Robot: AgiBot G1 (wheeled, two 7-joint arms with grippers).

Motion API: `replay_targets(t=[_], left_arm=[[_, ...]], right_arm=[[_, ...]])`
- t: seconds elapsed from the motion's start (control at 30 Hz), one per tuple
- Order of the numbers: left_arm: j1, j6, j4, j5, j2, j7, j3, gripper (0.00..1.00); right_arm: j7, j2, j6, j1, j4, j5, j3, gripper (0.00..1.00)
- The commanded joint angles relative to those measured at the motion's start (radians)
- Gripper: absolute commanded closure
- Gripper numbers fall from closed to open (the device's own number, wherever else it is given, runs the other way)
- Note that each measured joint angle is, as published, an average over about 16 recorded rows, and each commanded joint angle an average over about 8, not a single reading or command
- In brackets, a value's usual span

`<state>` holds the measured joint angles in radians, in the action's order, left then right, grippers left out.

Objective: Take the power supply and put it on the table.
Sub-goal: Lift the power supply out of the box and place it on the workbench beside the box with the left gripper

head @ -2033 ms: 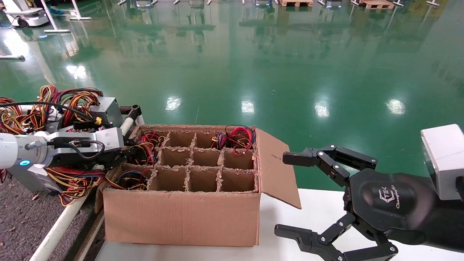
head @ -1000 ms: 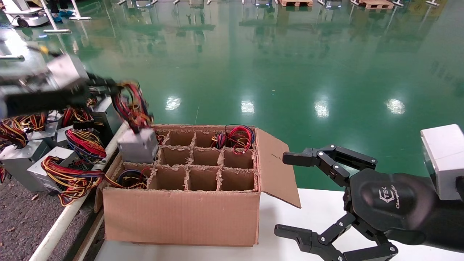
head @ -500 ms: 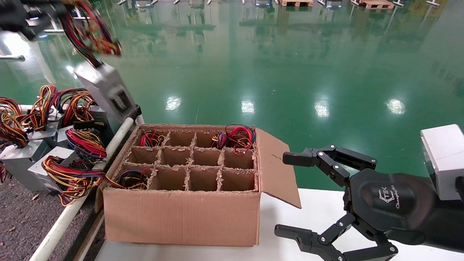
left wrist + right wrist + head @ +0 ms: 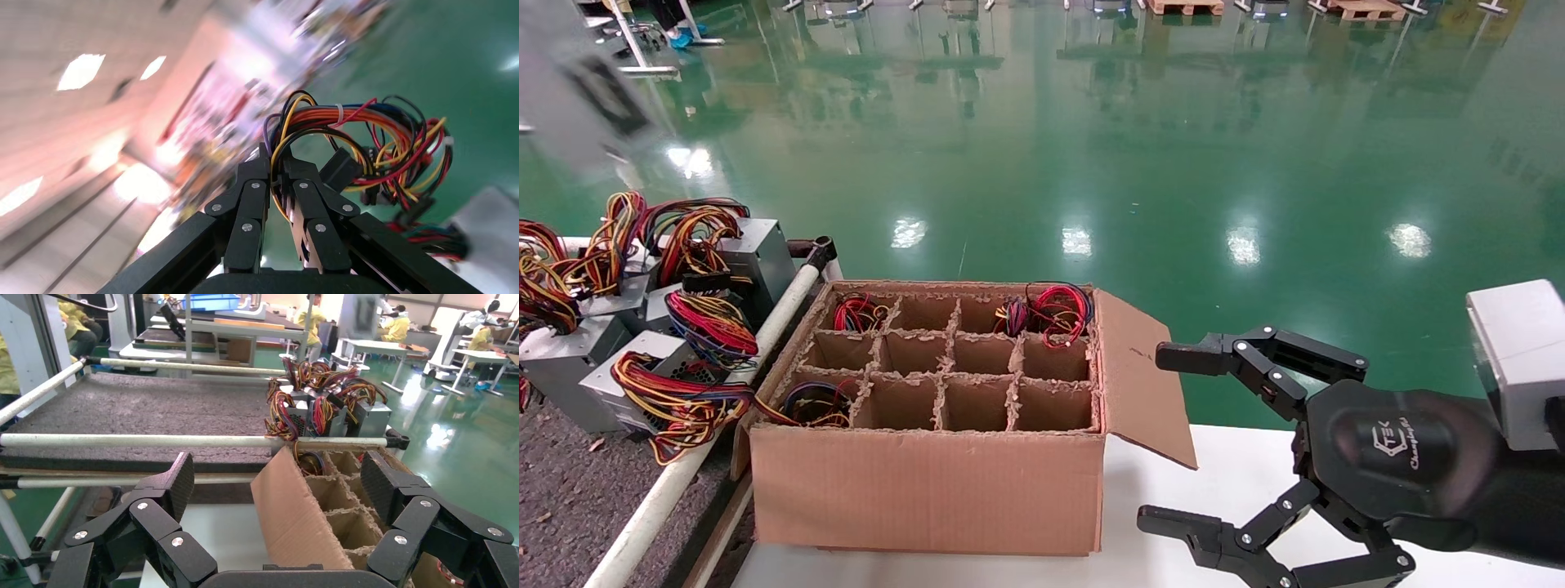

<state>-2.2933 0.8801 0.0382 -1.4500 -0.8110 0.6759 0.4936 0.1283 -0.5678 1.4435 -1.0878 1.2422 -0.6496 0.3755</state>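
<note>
Left claw (image 4: 276, 168) is shown pinched on the wire bundle (image 4: 373, 147) of the power supply (image 4: 576, 94), which is seen blurred and raised high at the far left of the head view, well above the dark speckled tabletop (image 4: 141, 407). Other grey units (image 4: 752, 253) with coloured wires are grouped on that surface beside its white rail (image 4: 674, 482). A partitioned cardboard box (image 4: 928, 482) is placed on the white tabletop (image 4: 1230, 465). Right claw (image 4: 1173, 437) is held spread wide beside the box flap.
</note>
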Motion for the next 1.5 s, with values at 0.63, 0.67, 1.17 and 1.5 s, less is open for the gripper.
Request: replay_targets(t=[0.63, 0.67, 1.17, 1.5], left_arm=[[-0.006, -0.297, -0.033, -0.096, 0.073, 0.101, 0.063, 1.0], [-0.004, -0.304, -0.034, -0.097, 0.078, 0.104, 0.064, 1.0], [0.009, -0.202, -0.045, -0.101, 0.136, 0.108, 0.066, 1.0], [0.009, -0.195, -0.047, -0.113, 0.157, 0.11, 0.075, 1.0]], right_arm=[[0.0, 0.0, 0.0, 0.0, 0.0, 0.0, 0.0, 0.0], [0.0, 0.0, 0.0, 0.0, 0.0, 0.0, 0.0, 0.0], [0.0, 0.0, 0.0, 0.0, 0.0, 0.0, 0.0, 0.0], [0.0, 0.0, 0.0, 0.0, 0.0, 0.0, 0.0, 0.0]])
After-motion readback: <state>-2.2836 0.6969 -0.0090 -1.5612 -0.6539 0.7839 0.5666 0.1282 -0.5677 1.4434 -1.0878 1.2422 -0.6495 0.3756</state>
